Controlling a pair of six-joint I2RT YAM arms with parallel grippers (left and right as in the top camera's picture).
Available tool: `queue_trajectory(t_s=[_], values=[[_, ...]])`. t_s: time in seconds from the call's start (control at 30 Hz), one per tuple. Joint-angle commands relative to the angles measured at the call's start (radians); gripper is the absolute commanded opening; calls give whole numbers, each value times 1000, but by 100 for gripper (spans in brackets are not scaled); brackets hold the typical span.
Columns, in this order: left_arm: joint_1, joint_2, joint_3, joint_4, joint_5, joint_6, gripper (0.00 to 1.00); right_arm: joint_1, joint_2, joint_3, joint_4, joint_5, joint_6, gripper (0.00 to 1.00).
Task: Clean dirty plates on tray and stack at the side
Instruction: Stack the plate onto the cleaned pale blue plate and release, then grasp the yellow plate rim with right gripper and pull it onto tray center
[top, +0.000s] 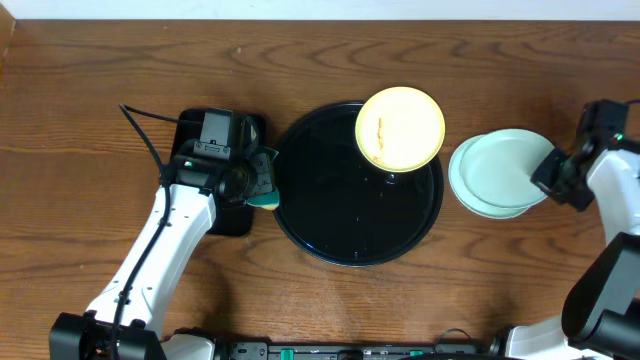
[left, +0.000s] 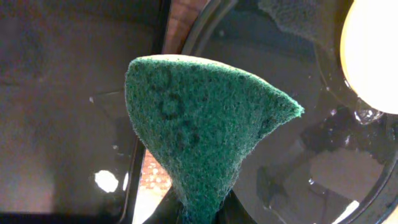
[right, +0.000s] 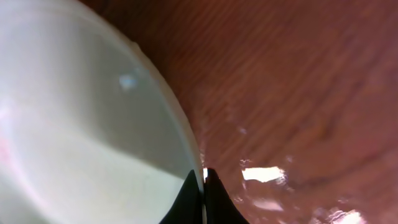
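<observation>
Over the table, overhead: yellow plate sits on the tray at its far-right rim, smear visible, so likely not yet cleaned. One mint plate lies just right of the tray on the wood table, another held above it.

Left wrist: left gripper clamped on green sponge at the tray's left edge, apparently ready to scrub.

Right wrist: right gripper pinches the upper mint plate's rim, probably seating the stack. Wood is glossy; room unseen.

Bright, even overhead light; wrist views soft, with glare on glossy surfaces.
Overhead is sharp, faint soft shadows on desk; yellow plate blown out, tray shows small specular specks. Left wrist: sponge in focus, background blurred, plate overexposed at right edge. Right wrist: all out of focus, mint plate hazy, white glare patch on desk.
</observation>
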Motion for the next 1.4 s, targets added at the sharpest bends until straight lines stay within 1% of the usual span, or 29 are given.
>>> queue_trajectory(t_s=[0.0,0.03,0.17,0.2,0.33,0.43,0.5,0.6,0.7,0.83,0.93,1.1,1.2,1.27,1.37], values=[[5,-3,9,3,5,-5,7,34,-8,-69,75,-27,-2,2],[5,-3,9,3,5,-5,7,39,-8,-80,88,-27,-2,6],[5,-3,9,3,5,-5,7,45,-8,-79,81,-35,-17,27],[5,-3,9,4,5,-5,7,45,-8,-67,66,-47,-32,29],[5,-3,9,4,5,-5,7,54,-8,26,-38,-105,-98,34],[5,-3,9,6,5,-5,7,85,-8,132,-116,-206,-174,37],[5,-3,9,7,5,-5,7,122,-8,200,-144,-266,-214,45],[5,-3,9,6,5,-4,8,202,-8,277,-137,-275,-220,53],[5,-3,9,6,5,-5,7,286,-7,297,-56,-238,-219,57],[5,-3,9,6,5,-4,7,389,31,297,46,-108,-228,60],[5,-3,9,6,5,-4,7,430,102,297,88,-70,-278,59],[5,-3,9,6,5,-4,8,437,227,297,139,-65,-309,60],[5,-3,9,7,4,-4,7,438,290,297,178,-112,-309,60],[5,-3,9,8,4,-4,7,438,324,297,201,-150,-309,57],[5,-3,9,7,4,-4,8,438,359,297,220,-178,-299,46]])
